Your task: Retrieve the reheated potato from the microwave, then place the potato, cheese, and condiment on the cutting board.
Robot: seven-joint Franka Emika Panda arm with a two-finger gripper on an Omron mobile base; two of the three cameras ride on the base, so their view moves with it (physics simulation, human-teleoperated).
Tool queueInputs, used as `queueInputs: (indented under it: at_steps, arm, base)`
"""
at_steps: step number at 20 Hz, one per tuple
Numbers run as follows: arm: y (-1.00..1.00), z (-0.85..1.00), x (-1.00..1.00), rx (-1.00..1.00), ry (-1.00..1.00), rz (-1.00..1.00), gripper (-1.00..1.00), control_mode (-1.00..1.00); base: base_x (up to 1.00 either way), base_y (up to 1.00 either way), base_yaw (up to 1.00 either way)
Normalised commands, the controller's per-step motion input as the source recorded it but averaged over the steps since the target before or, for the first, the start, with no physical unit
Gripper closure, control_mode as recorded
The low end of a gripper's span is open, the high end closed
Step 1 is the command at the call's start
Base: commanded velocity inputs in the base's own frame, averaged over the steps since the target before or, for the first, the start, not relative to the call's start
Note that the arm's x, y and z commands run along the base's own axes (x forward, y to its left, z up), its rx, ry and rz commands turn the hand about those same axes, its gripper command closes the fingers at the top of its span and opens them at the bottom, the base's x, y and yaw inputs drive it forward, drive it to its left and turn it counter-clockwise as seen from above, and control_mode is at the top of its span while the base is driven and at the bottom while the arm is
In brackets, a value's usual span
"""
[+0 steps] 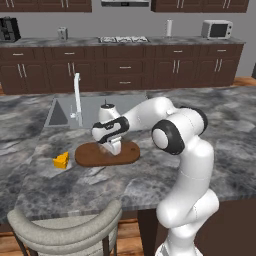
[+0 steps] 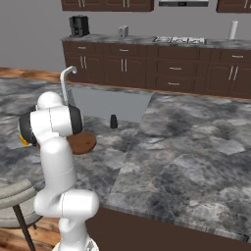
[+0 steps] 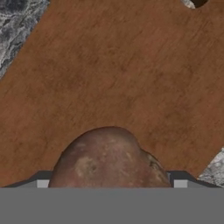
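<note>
The brown potato (image 3: 109,157) lies on the reddish-brown cutting board (image 3: 109,65), between the fingers of my gripper (image 3: 111,186). The gripper is open, and no gap shows on either side of the potato. From the left base view, the gripper (image 1: 114,147) points down onto the board (image 1: 90,156) on the marble island. A yellow cheese (image 1: 61,160) wedge sits on the counter just left of the board. The black condiment (image 2: 113,121) shaker stands near the sink's front corner, beyond the board (image 2: 83,143). The microwave is on the far counter.
A sink (image 1: 65,112) with a tall faucet (image 1: 77,97) lies behind the board. A stool's curved back (image 1: 65,227) rises at the island's near edge. Dark cabinets (image 1: 125,67) line the far wall, with a small silver appliance (image 1: 217,29) on their counter.
</note>
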Motion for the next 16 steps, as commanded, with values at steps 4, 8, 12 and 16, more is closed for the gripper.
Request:
queueInputs:
  at_steps: [4,8,12,16]
  arm:
    - [-0.04,-0.13,-0.02,0.00,0.00,-0.04,-1.00,-1.00]
    - [-0.04,0.02,-0.20,0.00,-0.01,0.00,-1.00,-1.00]
    - [-0.06,0.12,-0.16,0.00,-0.01,0.00,-1.00,-1.00]
    - [-0.17,0.27,-0.04,0.00,0.00,-0.01,-1.00,-1.00]
  base:
    - [0.00,0.00,0.00]
    - [0.00,0.00,0.00]
    - [0.00,0.00,0.00]
    - [0.00,0.00,0.00]
